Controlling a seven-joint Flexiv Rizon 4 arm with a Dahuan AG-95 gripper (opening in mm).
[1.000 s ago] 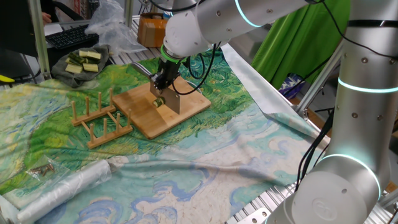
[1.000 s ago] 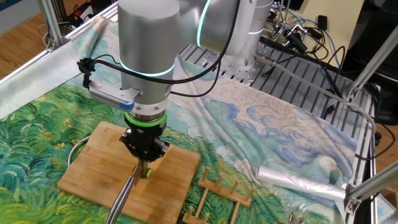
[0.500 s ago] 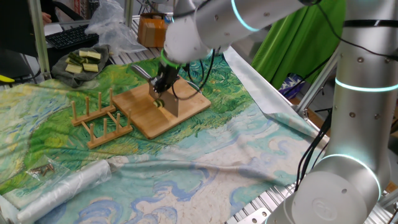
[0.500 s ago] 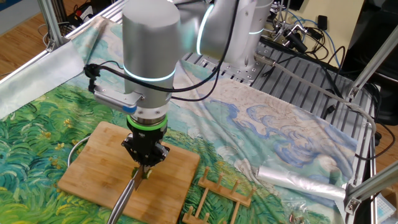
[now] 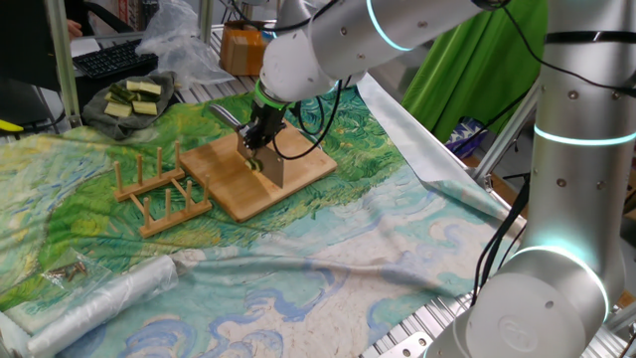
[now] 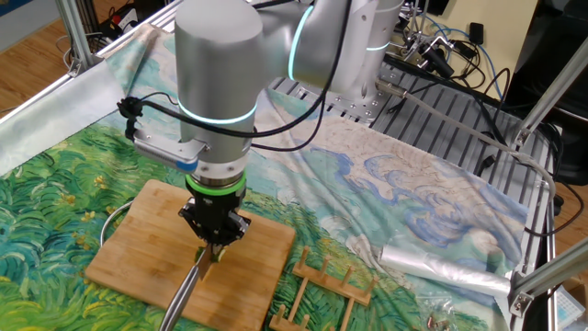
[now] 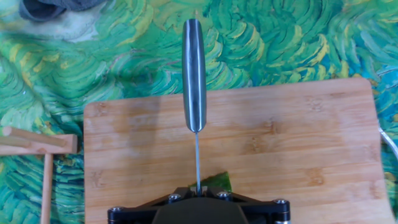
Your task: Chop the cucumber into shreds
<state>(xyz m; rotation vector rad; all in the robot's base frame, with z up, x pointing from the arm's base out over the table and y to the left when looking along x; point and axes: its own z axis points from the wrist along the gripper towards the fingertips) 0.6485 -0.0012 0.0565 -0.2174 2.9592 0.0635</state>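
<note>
tool: a knife (image 7: 194,81) is gripped by the gripper (image 5: 260,134); jaws are closed on its back end, grey handle pointing out toward 12 o'clock in the hand view, thin blade edge seen end-on below it.
gripper state: clamped on the knife; the fingertips themselves are hidden under the hand housing in the hand view.
cucumber: a small green piece (image 7: 216,182) is seen at the bottom centre of the hand view, just right of the blade line, touching or nearly touching it; contact cannot be confirmed. In the other fixed view a green bit (image 6: 217,256) is seen right under the hand.
cucumber location: on the chopping board (image 7: 298,149), near the 6 o'clock edge of the hand view, roughly mid-board in one fixed view (image 5: 256,163).
key relation: the cucumber lies directly below the hand, offset slightly toward 3 o'clock of the blade; the blade runs along the 12–6 line.
long axis: cannot be told, too much of the piece is hidden by the hand housing.
next move, judged: a short downward cut is called for, with a small sideways step toward 3 o'clock so more of the piece is taken.
risk, judged: the small chunk could be pushed aside instead of sliced.
arm nearer: only one arm is present.
nearby: wooden rack (image 5: 159,191) at 9 o'clock of the board in one fixed view, well apart from the blade.
</note>
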